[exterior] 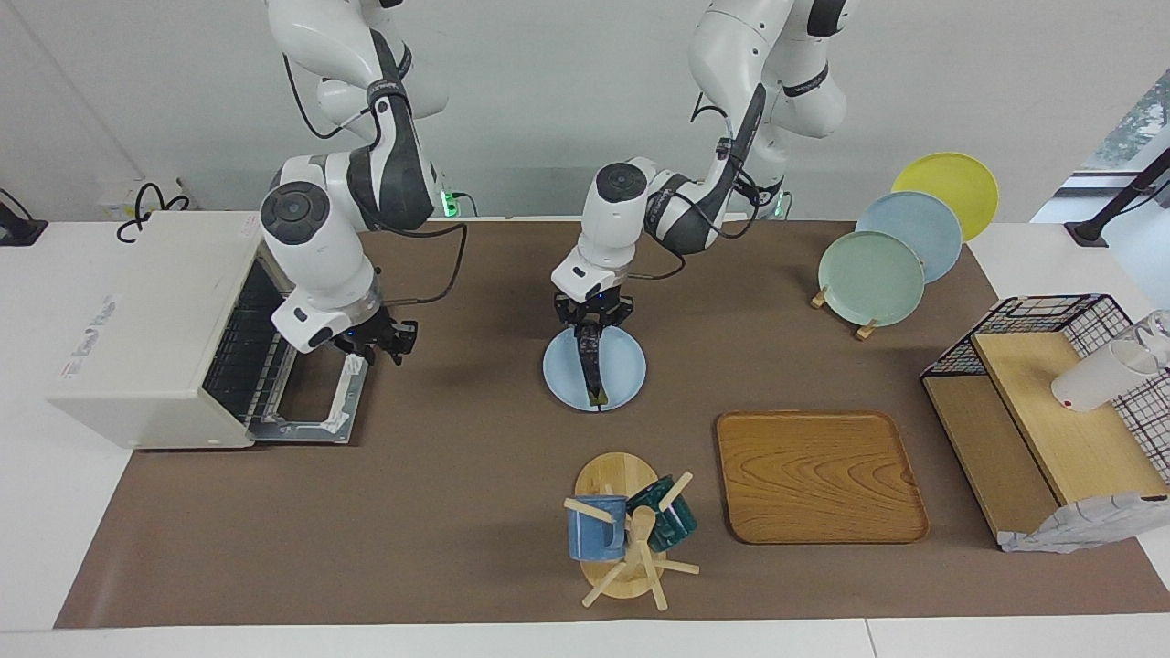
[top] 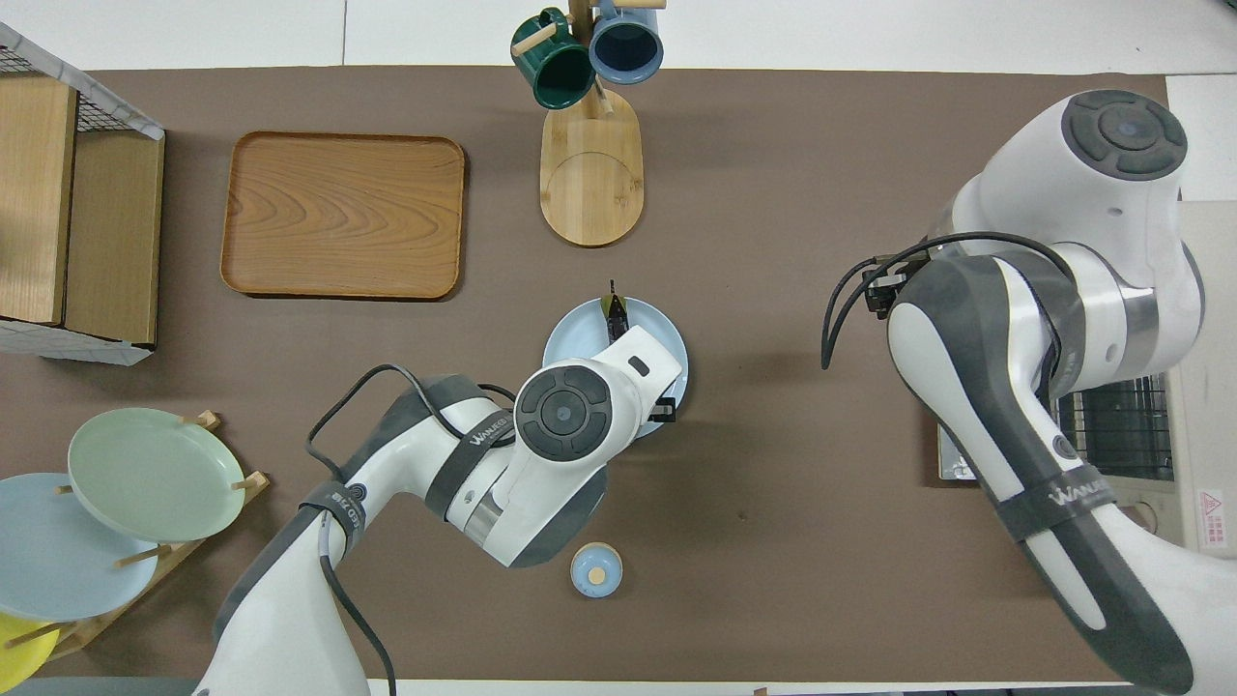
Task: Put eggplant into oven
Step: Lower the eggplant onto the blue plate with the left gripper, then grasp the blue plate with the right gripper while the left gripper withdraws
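Observation:
The eggplant (exterior: 591,370) lies lengthwise on a light blue plate (exterior: 622,370) mid-table, its stem tip pointing away from the robots. My left gripper (exterior: 590,340) is down over the plate and opening around the eggplant's end nearer the robots. In the overhead view only the eggplant's tip (top: 614,307) shows past the left hand. The off-white oven (exterior: 146,329) stands at the right arm's end of the table, its door (exterior: 306,407) dropped flat open and the wire rack (exterior: 242,352) showing. My right gripper (exterior: 384,345) is open, just above the door's handle bar (exterior: 345,393).
A wooden tray (exterior: 818,475) and a mug tree (exterior: 626,530) with two mugs stand farther from the robots than the plate. A plate rack (exterior: 873,279) and a wire-and-wood shelf (exterior: 1051,411) are at the left arm's end. A small blue round lid (top: 596,570) lies near the robots.

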You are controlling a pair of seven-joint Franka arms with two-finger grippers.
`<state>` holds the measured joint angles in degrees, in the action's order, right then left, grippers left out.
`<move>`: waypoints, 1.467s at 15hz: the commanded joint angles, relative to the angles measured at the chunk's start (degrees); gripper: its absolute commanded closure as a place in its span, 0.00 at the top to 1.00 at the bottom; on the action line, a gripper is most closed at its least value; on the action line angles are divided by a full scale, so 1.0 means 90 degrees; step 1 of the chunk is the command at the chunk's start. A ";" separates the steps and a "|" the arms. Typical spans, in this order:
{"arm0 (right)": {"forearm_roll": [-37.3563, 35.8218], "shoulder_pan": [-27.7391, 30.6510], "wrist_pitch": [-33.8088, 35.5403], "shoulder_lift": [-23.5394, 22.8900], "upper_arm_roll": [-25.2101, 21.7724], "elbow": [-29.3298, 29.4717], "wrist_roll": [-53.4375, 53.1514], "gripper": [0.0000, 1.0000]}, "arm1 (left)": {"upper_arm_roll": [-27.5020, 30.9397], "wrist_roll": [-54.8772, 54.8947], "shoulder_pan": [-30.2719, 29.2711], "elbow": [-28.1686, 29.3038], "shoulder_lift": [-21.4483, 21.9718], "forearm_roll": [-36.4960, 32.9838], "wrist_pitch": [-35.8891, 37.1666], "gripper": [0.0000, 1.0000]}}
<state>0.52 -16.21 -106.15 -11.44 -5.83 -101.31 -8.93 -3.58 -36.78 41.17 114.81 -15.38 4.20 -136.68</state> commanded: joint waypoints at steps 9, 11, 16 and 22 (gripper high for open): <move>-0.0155 -0.2794 0.0116 -0.1528 -0.0036 0.2015 -0.3623 0.46 | 0.0076 0.2698 -0.3146 -0.1456 0.1151 0.0080 0.3319 1.00; -0.0126 -0.3177 -0.0089 -0.1960 -0.0036 0.2330 -0.4308 0.46 | 0.0076 0.2866 -0.3577 -0.1555 0.1327 0.0041 0.3418 1.00; -0.0232 -0.3696 -0.1727 -0.2059 -0.0026 0.1553 -0.4039 0.60 | 0.0105 0.3764 -0.4233 -0.1497 0.1883 -0.0105 0.4062 1.00; -0.0292 -0.3648 -0.2375 -0.1825 -0.0026 0.0691 -0.3218 0.59 | 0.0095 0.4048 -0.4341 -0.0669 0.2800 -0.0135 0.4572 1.00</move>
<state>-1.42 -49.38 -125.81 -30.36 -5.90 -91.20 -40.63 -2.10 -1.70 2.62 102.87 4.98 3.71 -95.10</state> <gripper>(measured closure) 0.405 0.000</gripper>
